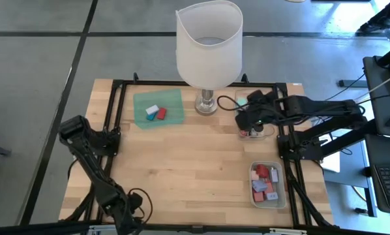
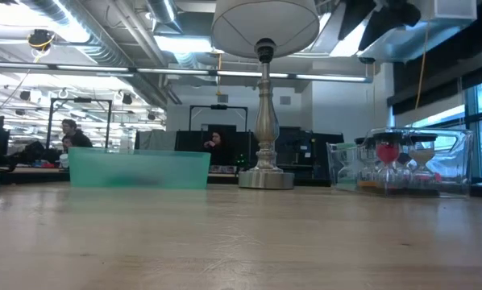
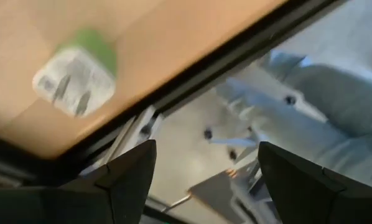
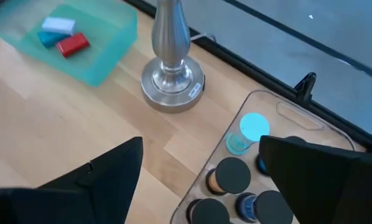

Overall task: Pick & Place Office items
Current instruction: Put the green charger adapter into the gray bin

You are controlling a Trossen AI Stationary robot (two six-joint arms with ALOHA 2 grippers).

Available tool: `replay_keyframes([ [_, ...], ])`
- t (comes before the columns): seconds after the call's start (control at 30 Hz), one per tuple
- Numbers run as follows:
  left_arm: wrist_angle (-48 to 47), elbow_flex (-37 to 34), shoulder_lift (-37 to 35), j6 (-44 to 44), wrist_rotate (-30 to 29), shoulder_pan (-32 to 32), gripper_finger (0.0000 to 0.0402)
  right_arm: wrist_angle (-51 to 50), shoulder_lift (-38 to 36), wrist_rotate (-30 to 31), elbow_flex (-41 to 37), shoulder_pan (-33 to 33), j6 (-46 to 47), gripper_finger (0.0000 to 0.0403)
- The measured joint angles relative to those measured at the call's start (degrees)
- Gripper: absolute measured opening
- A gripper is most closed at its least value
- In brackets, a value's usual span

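Short dark-capped cylinders (image 4: pixel 232 175) and a teal one (image 4: pixel 253 127) stand upright in a clear tray (image 4: pixel 285 112) beside the lamp; the low view shows that tray (image 2: pixel 402 165) too. My right gripper (image 4: pixel 201 149) is open and hovers over this tray (image 1: pixel 244 101), touching nothing. A white block (image 4: pixel 57 25), a teal piece (image 4: pixel 47 38) and a red block (image 4: pixel 72 45) lie in the green tray (image 1: pixel 158 108). Red, pink and lavender blocks (image 1: pixel 265 183) fill a second clear tray (image 1: pixel 283 196) near the right edge. My left gripper (image 3: pixel 204 168), open, is moving at the table's near edge, left of the middle.
The big white-shaded lamp (image 1: pixel 209 46) stands at the far middle, its metal base (image 4: pixel 172 81) close to the cylinder tray. A black frame (image 1: pixel 182 83) runs around the table. A white plug with a green back (image 3: pixel 74 78) shows in the left wrist view. Bare wood covers the middle (image 1: pixel 188 170).
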Motion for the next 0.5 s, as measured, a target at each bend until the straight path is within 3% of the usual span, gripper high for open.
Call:
replay_keyframes([
  [0.1,-0.2,0.0,0.0,0.3,-0.4,0.7,0.0279,0.0,1.5,-0.5,0.0,-0.4,-0.8,0.0324],
  [0.33,-5.9,0.0,0.0,-1.6,7.4,0.6,0.0279,0.2,3.6,-3.2,0.0,-0.8,-1.6,0.0324],
  [0.5,-12.7,0.0,0.0,-6.0,3.7,0.6,0.0279,0.2,3.8,-3.2,0.0,-0.8,-1.6,0.0324],
])
